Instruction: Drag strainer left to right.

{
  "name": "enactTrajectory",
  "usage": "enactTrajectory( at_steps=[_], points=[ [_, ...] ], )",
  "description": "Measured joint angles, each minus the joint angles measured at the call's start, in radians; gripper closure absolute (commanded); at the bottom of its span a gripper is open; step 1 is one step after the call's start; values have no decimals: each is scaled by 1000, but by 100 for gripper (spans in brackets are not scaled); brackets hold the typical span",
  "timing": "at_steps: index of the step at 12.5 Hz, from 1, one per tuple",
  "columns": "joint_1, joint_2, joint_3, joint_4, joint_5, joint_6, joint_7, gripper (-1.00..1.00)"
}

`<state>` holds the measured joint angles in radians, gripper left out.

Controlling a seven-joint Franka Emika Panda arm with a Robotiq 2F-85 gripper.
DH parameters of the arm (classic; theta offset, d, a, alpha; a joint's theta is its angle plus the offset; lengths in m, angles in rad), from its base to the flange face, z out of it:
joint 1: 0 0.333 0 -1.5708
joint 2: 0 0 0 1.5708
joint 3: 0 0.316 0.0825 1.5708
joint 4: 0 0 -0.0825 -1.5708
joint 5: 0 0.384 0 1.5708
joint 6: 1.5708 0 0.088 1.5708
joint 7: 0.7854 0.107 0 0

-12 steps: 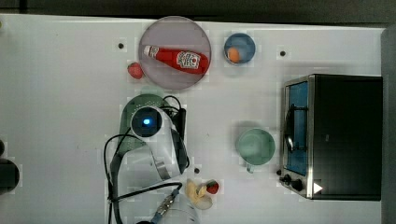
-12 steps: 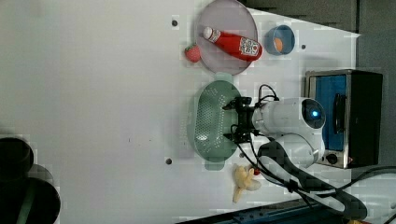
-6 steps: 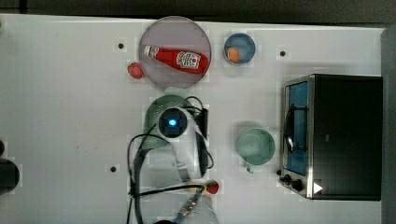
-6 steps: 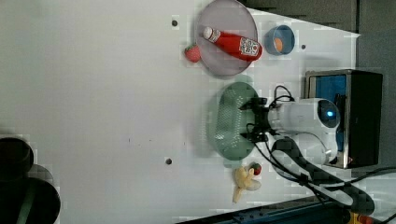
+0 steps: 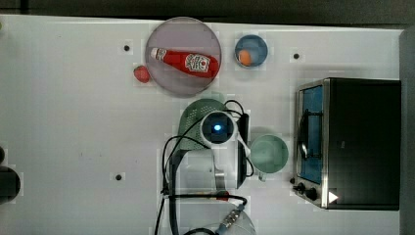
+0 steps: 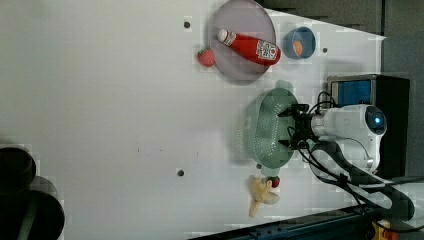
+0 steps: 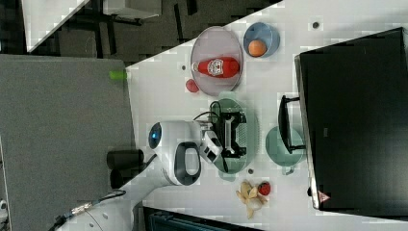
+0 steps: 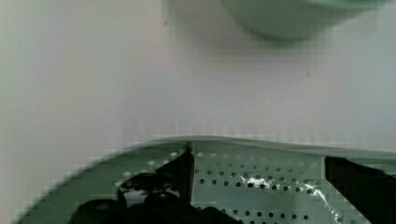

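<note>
The strainer (image 6: 265,131) sits on the white desk (image 6: 100,100) roughly mid-scene, just below the grey-lilac plate (image 5: 183,55) in the top view and just left of the mint mug (image 5: 268,153) there. In the left view you can see its holey inside pretty well, with the arm's tool (image 6: 295,126) poking down into it near the rim on the left view's right side. The tool's fingers are spread wide, not pinching anything; the wrist view shows the two dark fingers (image 8: 180,170) well apart against the perforated wall, with the mug's base up beyond the rim.

Around it: a ketchup bottle (image 5: 185,61) lies on the plate, a strawberry (image 5: 142,74) sits just beside the plate, and a blue bowl (image 5: 251,50) holds something orange. A toaster oven (image 5: 350,142) is at the top view's right, past the mug. A banana (image 6: 261,195) lies below the strainer in the left view.
</note>
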<state>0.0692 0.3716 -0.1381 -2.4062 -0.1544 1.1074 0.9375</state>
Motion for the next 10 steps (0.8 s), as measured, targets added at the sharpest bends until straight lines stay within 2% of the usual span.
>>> enactTrajectory(
  at_steps=[7,10],
  points=[
    [2,7,-92,8,-5,13,-122,-100],
    [-29,-25,-60,4,11,-62,-269,-100]
  ],
)
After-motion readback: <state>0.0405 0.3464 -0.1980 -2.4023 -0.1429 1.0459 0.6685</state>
